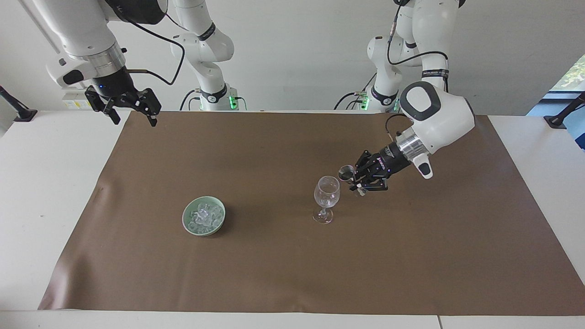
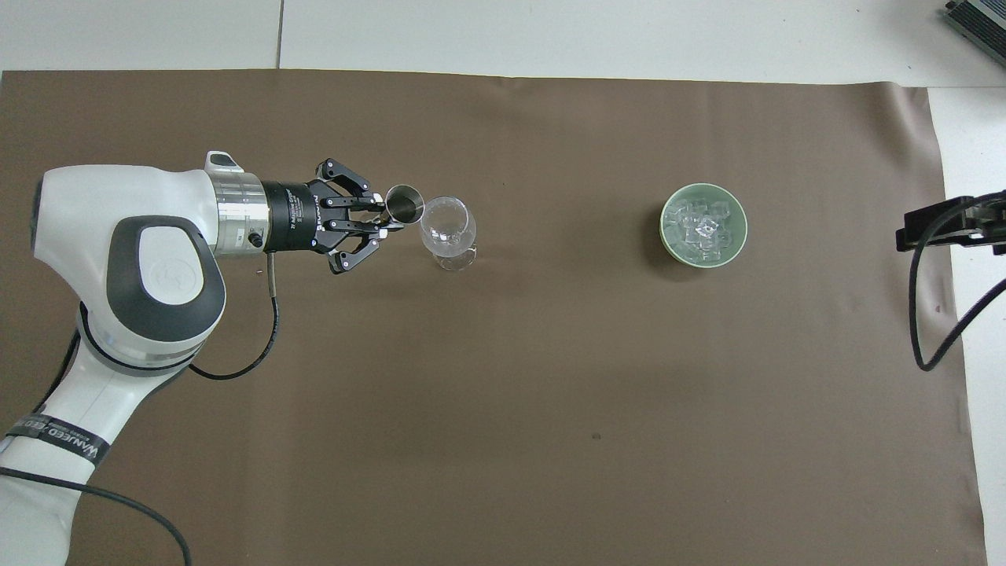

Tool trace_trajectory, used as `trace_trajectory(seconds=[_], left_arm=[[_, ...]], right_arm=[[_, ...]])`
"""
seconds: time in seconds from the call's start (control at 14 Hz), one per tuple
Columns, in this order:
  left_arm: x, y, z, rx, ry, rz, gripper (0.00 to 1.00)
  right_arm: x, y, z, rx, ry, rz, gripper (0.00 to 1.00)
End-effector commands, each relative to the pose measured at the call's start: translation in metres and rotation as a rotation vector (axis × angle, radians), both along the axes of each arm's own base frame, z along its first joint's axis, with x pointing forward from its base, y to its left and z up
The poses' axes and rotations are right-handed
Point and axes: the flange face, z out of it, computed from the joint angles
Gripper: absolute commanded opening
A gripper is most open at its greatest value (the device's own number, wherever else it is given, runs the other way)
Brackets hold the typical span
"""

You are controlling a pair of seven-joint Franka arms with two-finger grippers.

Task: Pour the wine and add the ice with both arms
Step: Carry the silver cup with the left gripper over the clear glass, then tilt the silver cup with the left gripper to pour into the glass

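Note:
A clear wine glass (image 1: 327, 192) (image 2: 446, 224) stands upright on the brown mat. My left gripper (image 1: 355, 182) (image 2: 383, 216) is shut on a small metal cup (image 1: 346, 172) (image 2: 404, 206). It holds the cup in the air right beside the glass's rim, on the side toward the left arm's end of the table. No wine shows, and the cup's inside is too dark to read. Ice (image 1: 203, 214) (image 2: 702, 226) lies in a pale green bowl (image 1: 186, 220) (image 2: 665, 228) toward the right arm's end. My right gripper (image 1: 134, 119) waits open, high over the mat's edge.
The brown mat (image 1: 292, 274) (image 2: 503, 393) covers most of the white table (image 1: 45, 183). A black clamp post (image 1: 560, 116) stands at the table's edge by the left arm's end, and another black clamp post (image 1: 16, 109) stands by the right arm's end.

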Motion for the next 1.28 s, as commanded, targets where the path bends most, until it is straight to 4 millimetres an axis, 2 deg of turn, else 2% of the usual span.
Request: trace_trajectory(seconds=[0.0,0.43,0.57,0.78,0.86,1.21], left_arm=[[0.001,-0.004,0.012,0.042,-0.030,0.020,0.00],[0.002,-0.011,0.017,0.117,-0.062,0.024,0.00],[0.000,-0.020,0.018,0.134,-0.070,0.015,0.00],[-0.001,-0.021,0.019,0.154,-0.080,0.010,0.00],[-0.004,-0.028,0.018,0.156,-0.079,-0.002,0.00],[-0.006,-0.035,0.023,0.209,-0.116,-0.029,0.00]], right_arm=[[-0.004,-0.001,0.000,0.013,-0.002,0.019,1.00],[-0.004,-0.001,0.000,0.013,-0.002,0.019,1.00],[-0.004,-0.001,0.000,0.013,-0.002,0.019,1.00],[-0.004,-0.001,0.000,0.013,-0.002,0.019,1.00],[-0.004,-0.001,0.000,0.013,-0.002,0.019,1.00],[-0.004,-0.001,0.000,0.013,-0.002,0.019,1.00]])
